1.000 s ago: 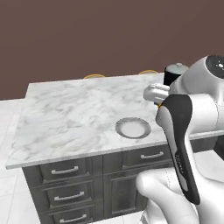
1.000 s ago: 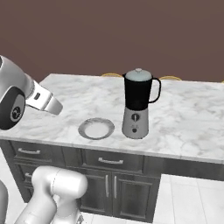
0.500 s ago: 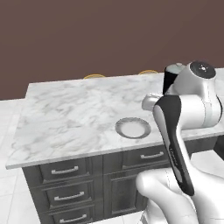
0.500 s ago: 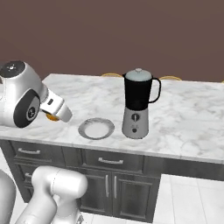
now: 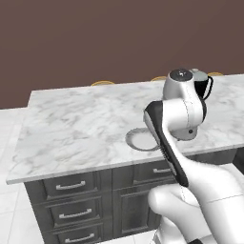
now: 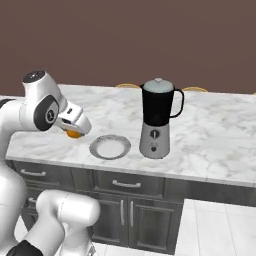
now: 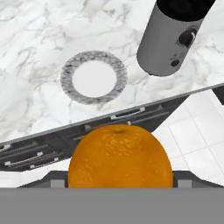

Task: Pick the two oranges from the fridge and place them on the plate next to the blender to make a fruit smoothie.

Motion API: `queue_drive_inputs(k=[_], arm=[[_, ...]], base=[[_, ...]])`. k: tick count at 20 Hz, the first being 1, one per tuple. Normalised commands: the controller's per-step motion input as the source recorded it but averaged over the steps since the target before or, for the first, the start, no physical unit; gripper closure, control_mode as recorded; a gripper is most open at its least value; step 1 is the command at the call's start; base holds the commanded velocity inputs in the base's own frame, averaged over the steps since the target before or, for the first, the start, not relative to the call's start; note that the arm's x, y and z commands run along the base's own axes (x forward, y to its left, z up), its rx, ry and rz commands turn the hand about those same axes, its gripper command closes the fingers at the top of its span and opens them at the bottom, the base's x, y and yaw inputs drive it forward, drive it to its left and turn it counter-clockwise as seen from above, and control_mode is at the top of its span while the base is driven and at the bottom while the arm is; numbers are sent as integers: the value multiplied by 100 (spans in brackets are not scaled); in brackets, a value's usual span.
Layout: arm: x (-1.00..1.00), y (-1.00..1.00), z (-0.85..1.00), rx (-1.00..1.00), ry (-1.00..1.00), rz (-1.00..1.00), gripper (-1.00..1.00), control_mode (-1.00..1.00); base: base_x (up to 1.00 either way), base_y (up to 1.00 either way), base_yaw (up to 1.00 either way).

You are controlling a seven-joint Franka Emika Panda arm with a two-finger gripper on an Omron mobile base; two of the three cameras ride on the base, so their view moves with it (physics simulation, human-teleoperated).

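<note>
- My fingers point(image 6: 75, 131) hold an orange point(image 7: 119, 156) above the tabletop's point(image 6: 215, 135) near edge, left of the plate point(image 6: 110, 147).
- Plate empty beside blender point(image 6: 157, 120); I'd centre over it, lower, then let go.

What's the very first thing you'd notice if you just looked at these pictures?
The bright orange jumps out first: it sits huge at the bottom of the hand view, held in the robot's jaws, and hangs over the counter's front edge left of the plate in the right base view. Next comes the black blender, standing on the marble counter just right of the bare plate.
</note>
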Motion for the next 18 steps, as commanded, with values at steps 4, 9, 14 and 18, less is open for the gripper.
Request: queue_drive_inputs(k=[4, 9, 14, 18], arm=[[61, 0, -48, -4, 3, 0, 100, -100], [60, 0, -58, -1, 5, 0, 100, -100], [47, 0, -64, 0, 6, 0, 100, -100], [24, 0, -33, 0, 14, 0, 100, -100]], base=[[0, 0, 0], [0, 0, 0], [0, 0, 0], [0, 0, 0]])
